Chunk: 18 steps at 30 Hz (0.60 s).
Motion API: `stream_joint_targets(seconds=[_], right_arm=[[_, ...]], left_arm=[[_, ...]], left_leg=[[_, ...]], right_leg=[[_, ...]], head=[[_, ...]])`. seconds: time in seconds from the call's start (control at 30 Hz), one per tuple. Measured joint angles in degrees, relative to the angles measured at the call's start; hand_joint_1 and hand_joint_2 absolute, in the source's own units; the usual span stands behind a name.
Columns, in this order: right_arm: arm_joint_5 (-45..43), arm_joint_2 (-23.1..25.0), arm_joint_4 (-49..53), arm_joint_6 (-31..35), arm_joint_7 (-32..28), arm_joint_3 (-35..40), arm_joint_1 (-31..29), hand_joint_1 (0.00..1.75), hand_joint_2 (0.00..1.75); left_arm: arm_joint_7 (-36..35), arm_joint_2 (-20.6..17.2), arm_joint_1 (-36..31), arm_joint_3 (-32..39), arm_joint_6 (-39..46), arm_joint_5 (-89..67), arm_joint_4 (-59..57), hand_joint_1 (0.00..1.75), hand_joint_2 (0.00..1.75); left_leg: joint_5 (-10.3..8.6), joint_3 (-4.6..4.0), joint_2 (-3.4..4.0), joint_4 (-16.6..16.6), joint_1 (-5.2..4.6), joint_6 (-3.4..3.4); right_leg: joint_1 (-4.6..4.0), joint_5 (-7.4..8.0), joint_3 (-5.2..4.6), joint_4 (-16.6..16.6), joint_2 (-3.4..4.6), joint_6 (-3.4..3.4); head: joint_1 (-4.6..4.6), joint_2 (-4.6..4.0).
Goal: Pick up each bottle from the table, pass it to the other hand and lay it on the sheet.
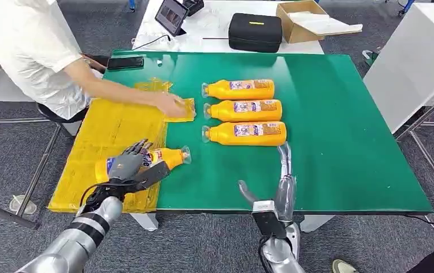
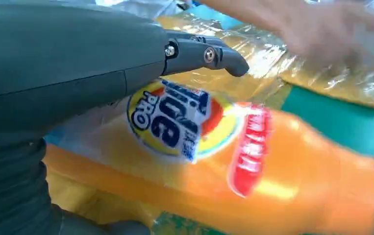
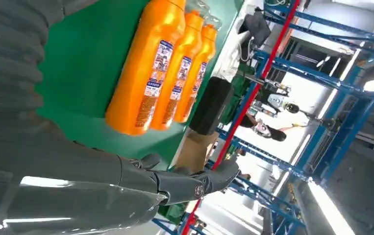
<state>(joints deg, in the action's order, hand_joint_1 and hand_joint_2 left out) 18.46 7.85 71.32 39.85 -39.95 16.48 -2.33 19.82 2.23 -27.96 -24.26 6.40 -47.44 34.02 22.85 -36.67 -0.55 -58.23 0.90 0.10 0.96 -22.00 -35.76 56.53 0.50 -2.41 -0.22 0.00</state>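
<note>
One orange bottle [image 1: 166, 157] lies on its side, base on the yellow sheet [image 1: 109, 133] and cap end over the green table [image 1: 328, 131]. My left hand [image 1: 128, 164] is over its middle, fingers stretched out and not wrapped around it; up close the labelled bottle [image 2: 214, 147] sits below the straight fingers [image 2: 204, 54]. Three more orange bottles [image 1: 243, 89] [image 1: 246, 110] [image 1: 247, 133] lie side by side mid-table, and appear again as a row [image 3: 148, 73] in the right wrist view. My right hand [image 1: 281, 182] is at the table's front edge, fingers extended, holding nothing.
A person in a white shirt [image 1: 32, 45] sits at the left, one hand [image 1: 172, 105] pressing a yellow plastic piece by the sheet. A phone [image 1: 125, 62] lies at the table's far left corner. Behind are a black case [image 1: 255, 31] and a cardboard box [image 1: 302, 20].
</note>
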Motion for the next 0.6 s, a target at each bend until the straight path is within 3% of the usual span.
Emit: stream_joint_targets(seconds=[0.2, 0.47, 0.6], right_arm=[[15.9, -0.5, -2.7, 0.0, 1.8, -1.5, -1.4, 0.00, 1.75], [42.0, -2.3, -10.7, 0.1, 10.4, -8.4, -8.9, 0.00, 1.75], [47.0, -3.5, -15.1, 0.1, 13.5, -11.0, -12.3, 0.00, 1.75]], left_arm=[[1.3, 1.0, 9.2, -2.2, 3.1, 5.6, 15.8, 0.00, 1.75], [4.7, 1.5, 15.6, -8.1, 0.6, 15.8, 30.9, 0.00, 1.75], [5.2, 1.7, 17.5, -10.7, 3.1, 15.6, 35.2, 0.00, 1.75]], left_leg=[[0.01, -0.49, -0.03, 0.0, -0.03, 0.04], [0.03, -0.57, -0.02, 0.0, -0.04, 0.05], [0.03, -0.58, -0.02, 0.0, -0.03, 0.05]], right_leg=[[0.03, 0.00, -0.43, 0.0, -0.01, -0.03], [0.02, 0.01, -0.51, 0.0, 0.00, -0.05], [0.02, 0.01, -0.51, 0.0, 0.00, -0.05]], head=[[0.00, 0.00], [-0.04, 0.00], [-0.02, 0.00]])
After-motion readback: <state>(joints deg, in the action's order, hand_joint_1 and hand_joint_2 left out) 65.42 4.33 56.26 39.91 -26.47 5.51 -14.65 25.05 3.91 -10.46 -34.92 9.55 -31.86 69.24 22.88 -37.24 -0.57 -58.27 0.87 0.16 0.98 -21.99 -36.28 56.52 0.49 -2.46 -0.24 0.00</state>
